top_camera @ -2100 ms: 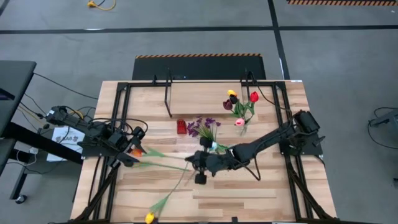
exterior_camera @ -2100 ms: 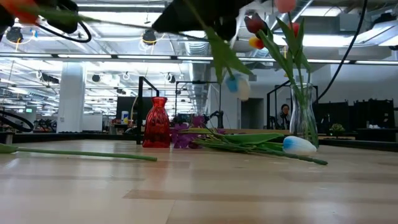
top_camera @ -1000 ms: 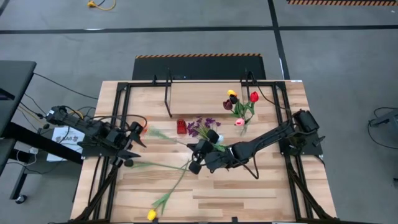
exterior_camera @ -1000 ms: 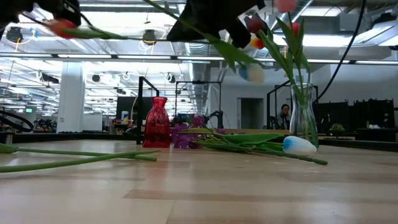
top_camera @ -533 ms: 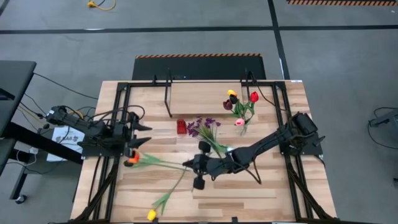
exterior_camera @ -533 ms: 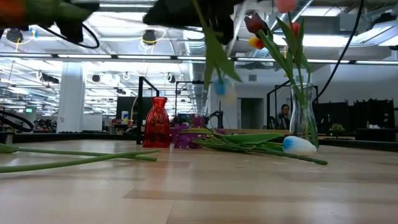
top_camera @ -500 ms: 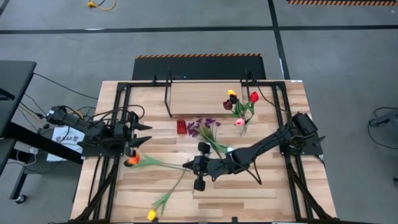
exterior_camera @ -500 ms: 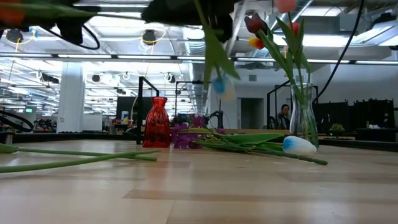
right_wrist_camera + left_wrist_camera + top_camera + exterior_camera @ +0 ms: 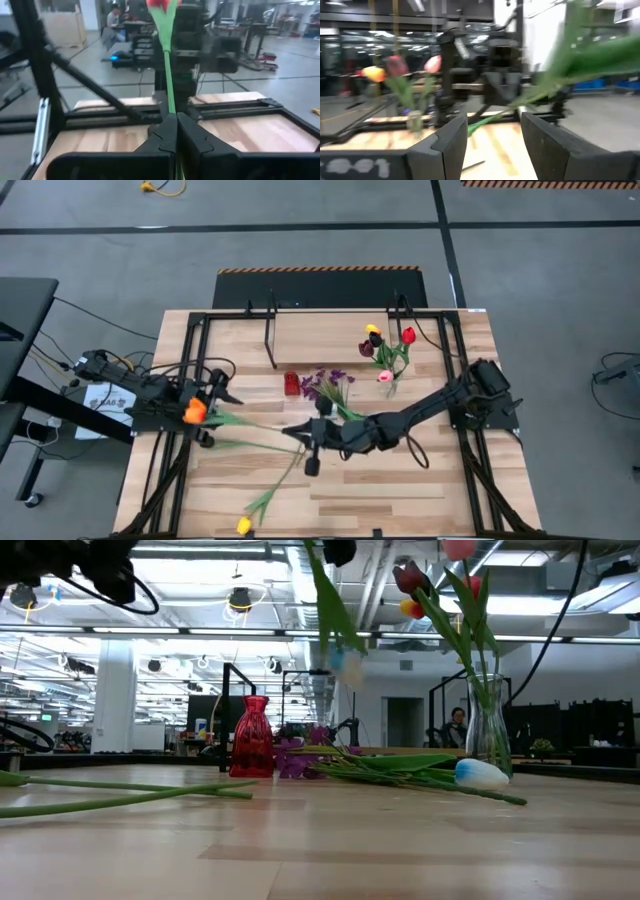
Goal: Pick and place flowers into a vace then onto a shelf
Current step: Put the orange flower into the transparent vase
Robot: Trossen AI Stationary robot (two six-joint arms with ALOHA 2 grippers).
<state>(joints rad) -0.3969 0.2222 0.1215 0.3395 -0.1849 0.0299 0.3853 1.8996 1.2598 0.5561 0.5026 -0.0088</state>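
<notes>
1. R gripper (image 9: 300, 434) is the working tool: fingers clenched tight on the green stem of the orange tulip (image 9: 194, 412), held up off the table (image 9: 420, 490). Right wrist view shows the grip plainly, stem running straight out from betw. the closed fingertips (image 9: 165, 131).
2. Key relation: stem's long axis runs near-horizontal from R gripper out toward the L arm, bloom at the far end, right at the L gripper (image 9: 212, 402). So the flower lies sideways, not bloom-up.
3. L gripper: fingers part-spread, nothing visibly clamped. Left wrist view shows the stem passing betw./beyond the two fingers (image 9: 451, 142); contact can't be told. L arm is nearer the bloom, R nearer the cut end.
4. Glass vase (image 9: 389, 387) w/ its tulips sits on R gripper's other side, away from the bloom, twd the R arm's base and farther back. My read: stem must be swung upright, cut end down, before it can go in.
5. Further out: red vase (image 9: 291, 383) and purple sprig (image 9: 325, 383) just behind the R gripper; yellow tulip (image 9: 241, 526) lies near the front edge; shelf (image 9: 330, 330) at the back.
6. Views: high view gives the stem's direction and both arms. Low view shows the glass vase (image 9: 487, 730) upright w/ a white tulip (image 9: 480, 773) lying beside it, which the high view doesn't show clearly.
</notes>
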